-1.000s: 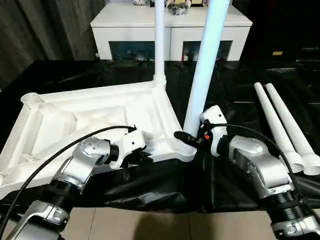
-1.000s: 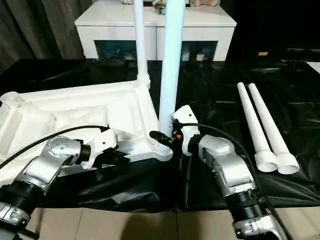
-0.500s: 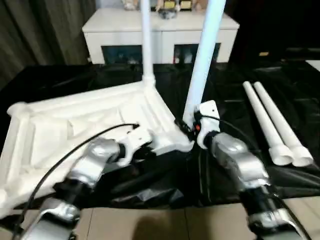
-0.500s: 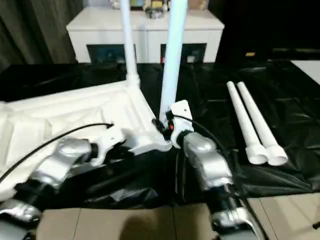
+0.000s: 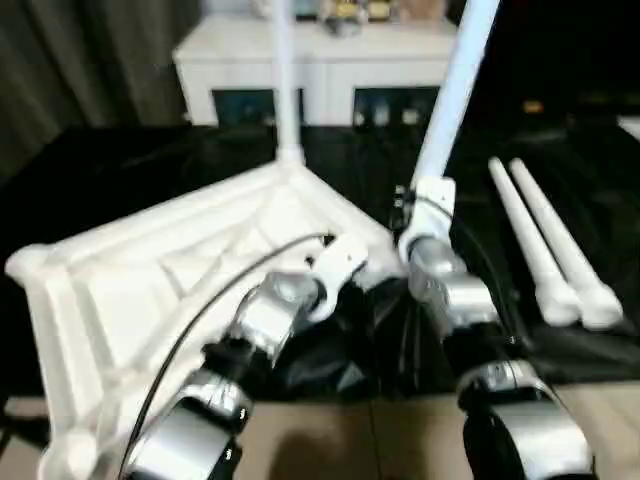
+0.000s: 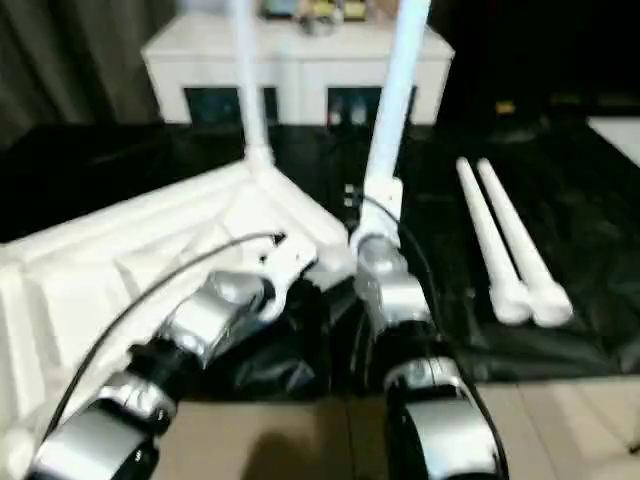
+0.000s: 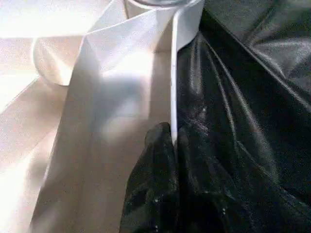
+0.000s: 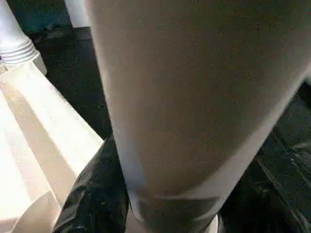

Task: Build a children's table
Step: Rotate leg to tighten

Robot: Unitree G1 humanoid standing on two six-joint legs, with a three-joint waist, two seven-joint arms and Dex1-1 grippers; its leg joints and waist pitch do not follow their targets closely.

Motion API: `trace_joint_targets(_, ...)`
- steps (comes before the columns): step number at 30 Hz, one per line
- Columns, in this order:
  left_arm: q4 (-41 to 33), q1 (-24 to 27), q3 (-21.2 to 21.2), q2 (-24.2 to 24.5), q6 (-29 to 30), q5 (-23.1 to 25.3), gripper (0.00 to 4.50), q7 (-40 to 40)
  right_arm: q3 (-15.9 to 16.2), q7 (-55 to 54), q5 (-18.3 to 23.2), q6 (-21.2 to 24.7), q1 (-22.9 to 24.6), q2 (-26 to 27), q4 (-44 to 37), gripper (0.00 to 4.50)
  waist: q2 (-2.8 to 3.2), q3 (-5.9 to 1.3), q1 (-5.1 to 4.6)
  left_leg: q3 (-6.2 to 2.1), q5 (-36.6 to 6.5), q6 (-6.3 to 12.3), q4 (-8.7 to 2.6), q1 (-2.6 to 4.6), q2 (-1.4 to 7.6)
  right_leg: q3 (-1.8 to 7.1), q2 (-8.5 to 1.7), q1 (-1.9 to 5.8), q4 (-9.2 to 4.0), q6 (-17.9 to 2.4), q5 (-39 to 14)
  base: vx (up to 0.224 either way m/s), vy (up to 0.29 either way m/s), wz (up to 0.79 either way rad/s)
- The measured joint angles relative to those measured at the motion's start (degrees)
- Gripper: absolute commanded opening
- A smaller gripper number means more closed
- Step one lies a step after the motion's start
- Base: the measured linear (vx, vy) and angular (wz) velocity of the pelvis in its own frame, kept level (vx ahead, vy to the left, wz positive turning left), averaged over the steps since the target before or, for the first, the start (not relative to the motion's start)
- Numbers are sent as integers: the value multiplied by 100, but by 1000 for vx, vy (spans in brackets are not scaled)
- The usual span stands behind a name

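The left gripper pinches the thin side wall of the upturned table top, fingers closed on its rim. The right gripper clasps a tilted leg near its base. 1 leg stands upright in the far corner socket; 2 spare legs lie on the black-covered table.

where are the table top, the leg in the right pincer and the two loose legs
table top (image 5: 150,270): left eye view, ribbed underside.
held leg (image 5: 455,90): left eye view, mid shaft.
loose legs (image 5: 545,250): left eye view, shaft of the nearer one.
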Motion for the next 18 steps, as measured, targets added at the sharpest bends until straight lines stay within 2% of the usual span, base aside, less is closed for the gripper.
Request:
trace_joint_targets(1, 5, -3, 0, 18, 2, -7, 0, 4, -25, -25, 0, -75, -54, 27, 112, 186, -11, 7, -29, 28, 2, 1, 11, -9, -13, 29, -7, 3, -1, -65, 102, 0, 0, 0)
trace_joint_targets(2, 9, -3, 2, 37, 2, -14, 0, 5, -42, -17, 0, -167, -98, 39, 232, 186, -28, 17, -79, 42, 0, 2, 21, 18, -24, 56, -10, 14, -1, -64, 158, 0, 0, 0)
trace_joint_targets(4, 9, -5, 5, 59, 1, -15, 0, 24, -71, 34, 6, -234, -197, 42, 401, 186, -37, 22, -139, 43, -1, 3, 4, 35, -22, 48, -10, 15, -28, -61, 156, 0, 0, 0)
trace_joint_targets(8, 3, -5, 34, 110, -5, -26, 0, 27, -104, 187, 21, -383, -303, 39, 621, 186, -12, 27, -210, 4, -1, 3, -22, -4, 15, -82, -15, 55, -159, -60, 157, 0, 0, 0)
trace_joint_targets(10, -4, -5, 34, 133, -6, -32, 0, 27, -162, 282, 41, -403, -363, 35, 678, 186, -8, 29, -245, 2, -1, 3, -23, -12, 19, -95, -15, 61, -180, -60, 157, 0, 0, 0)
trace_joint_targets(11, -9, -5, 34, 150, -7, -37, 0, 27, -204, 377, 79, -431, -383, 24, 715, 242, -8, 30, -266, 1, -1, 3, -23, -17, 20, -98, -15, 61, -188, -60, 157, 0, 0, 0)
trace_joint_targets(14, -8, -4, 37, 283, -117, -28, 0, 54, -219, 783, 180, -438, -424, 27, 846, 262, 0, 38, -307, -1, -1, 3, -22, -28, 20, -106, -15, 48, -195, -60, 157, 0, 0, 0)
trace_joint_targets(16, -13, -6, 100, 393, -190, -31, 0, 83, -193, 972, 196, -414, -376, 48, 896, 284, 22, 57, -367, -9, -1, 3, -20, -77, 21, -117, -17, 23, -195, -61, 158, 0, 0, 0)
trace_joint_targets(18, -18, -8, 102, 426, -242, -14, 0, 81, -179, 1164, 208, -361, -384, 7, 900, 299, 24, 59, -401, -10, -1, 3, -24, -72, 25, -115, -16, 16, -183, -69, 168, 0, 0, 0)
